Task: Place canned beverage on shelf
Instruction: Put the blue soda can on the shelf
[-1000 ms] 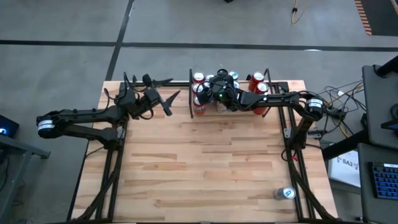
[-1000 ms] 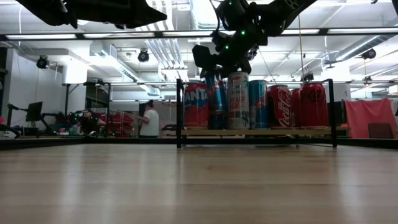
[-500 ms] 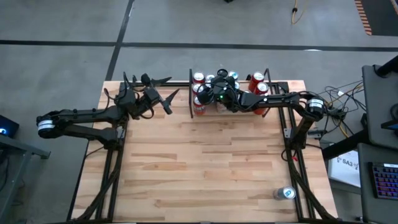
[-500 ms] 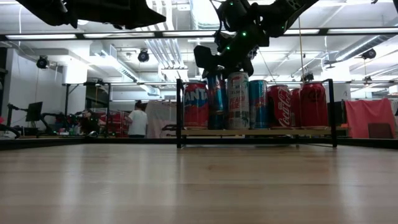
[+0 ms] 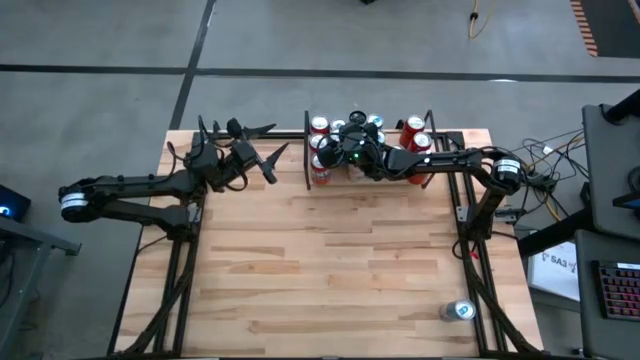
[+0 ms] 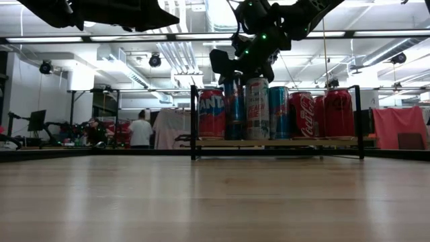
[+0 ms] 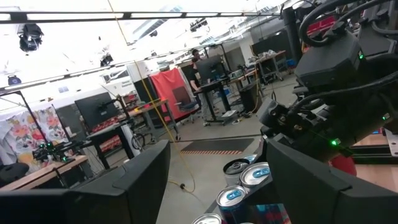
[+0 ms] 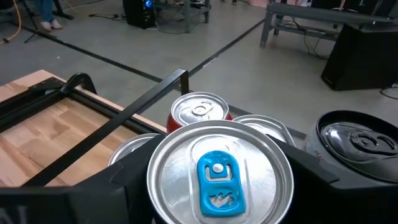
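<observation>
The shelf (image 6: 282, 142) stands at the table's far middle, loaded with several upright cans. My right gripper (image 6: 236, 70) hangs over its left part, right above a tall blue can (image 6: 233, 107) that rests upright on the shelf board. In the right wrist view this can's silver top with a blue tab (image 8: 217, 177) fills the space between my right fingers (image 8: 127, 177). Another can (image 5: 458, 311) sits on the table near the near right corner. My left gripper (image 5: 268, 160) is raised at the far left of the table, open, with nothing between its fingers. My right gripper comes at the blue can's top rim (image 8: 152, 186) from the table's right, slanting slightly down, with one finger on each side of the rim. I cannot tell whether the fingers touch it. The can stands upright on the shelf board.
Red cans (image 6: 316, 114), a white can (image 6: 257, 107) and a Fanta can (image 6: 211, 113) crowd the shelf around the blue one. Black rails (image 5: 306, 150) close the shelf's sides. The wooden tabletop (image 5: 330, 260) stretches in front of the shelf.
In the low view my right gripper's finger, which overlapped the blue can's upper part, has stayed about where it was. The can has stayed upright on the shelf.
</observation>
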Robot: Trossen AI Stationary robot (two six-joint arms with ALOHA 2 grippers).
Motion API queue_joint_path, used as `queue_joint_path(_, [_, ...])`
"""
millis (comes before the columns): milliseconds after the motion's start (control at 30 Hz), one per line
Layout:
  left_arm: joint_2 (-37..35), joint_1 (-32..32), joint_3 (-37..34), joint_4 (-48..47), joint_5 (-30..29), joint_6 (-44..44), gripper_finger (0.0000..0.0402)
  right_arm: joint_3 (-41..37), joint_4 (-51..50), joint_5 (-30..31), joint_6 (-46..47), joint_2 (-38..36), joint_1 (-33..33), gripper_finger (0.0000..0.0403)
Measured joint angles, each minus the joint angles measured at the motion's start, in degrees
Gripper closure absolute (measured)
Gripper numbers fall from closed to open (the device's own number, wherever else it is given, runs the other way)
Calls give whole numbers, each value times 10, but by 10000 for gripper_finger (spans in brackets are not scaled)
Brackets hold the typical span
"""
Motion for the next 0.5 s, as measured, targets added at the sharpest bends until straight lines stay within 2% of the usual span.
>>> queue_joint_path(500, [0, 0, 0, 0, 0, 0, 150, -1, 0, -1, -1, 0, 0, 164])
